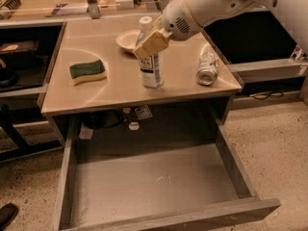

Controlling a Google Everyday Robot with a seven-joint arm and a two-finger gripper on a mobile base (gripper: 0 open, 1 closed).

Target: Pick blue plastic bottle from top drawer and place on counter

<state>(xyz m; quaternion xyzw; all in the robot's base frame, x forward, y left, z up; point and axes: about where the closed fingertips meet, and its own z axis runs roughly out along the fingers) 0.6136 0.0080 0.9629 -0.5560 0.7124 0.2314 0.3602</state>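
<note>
The blue plastic bottle (152, 73), clear with a white cap and a white-and-dark label, stands upright near the middle of the beige counter (110, 93). Its base is at the surface; I cannot tell whether it touches. My gripper (149, 44) reaches in from the upper right and is shut on the bottle's upper part, with a beige finger pad (153, 42) across its front. The top drawer (144, 186) is pulled wide open below the counter, and its grey bottom is bare.
A green-and-yellow sponge (87, 71) lies on the counter's left. A small white bowl (127, 39) sits behind the bottle. A silver-green can (208, 69) lies on its side at the right edge. A cluttered wooden surface (53, 1) runs behind.
</note>
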